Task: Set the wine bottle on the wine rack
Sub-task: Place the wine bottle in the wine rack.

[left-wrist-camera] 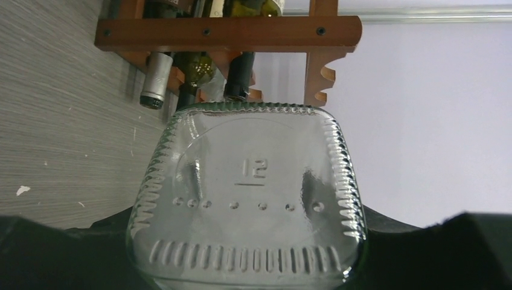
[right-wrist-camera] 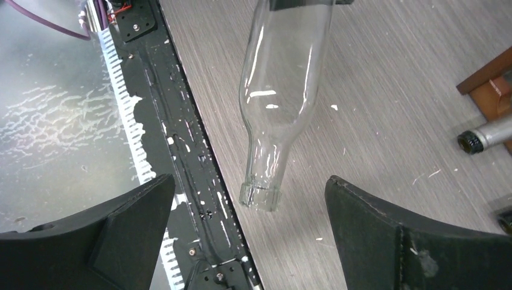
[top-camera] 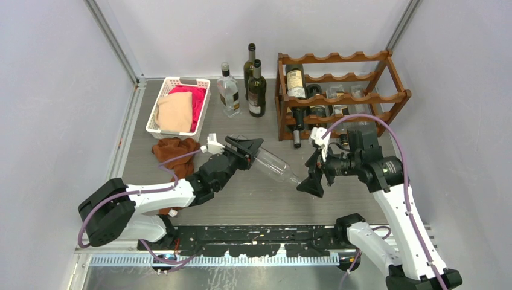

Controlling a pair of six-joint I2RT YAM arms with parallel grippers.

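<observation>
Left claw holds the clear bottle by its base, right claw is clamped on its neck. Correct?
No. The right claw is wide open, not touching the clear bottle, as the right wrist view shows. The left claw does hold it by its base.

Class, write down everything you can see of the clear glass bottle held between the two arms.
The clear glass bottle is empty and uncapped, with a rounded-square base embossed "12", edged with ribbing, a long body and a short neck. It lies nearly level, neck tipped slightly down towards the right gripper, which stands open and apart from it. The left gripper clamps its base end; nothing else appears to touch it.
</observation>
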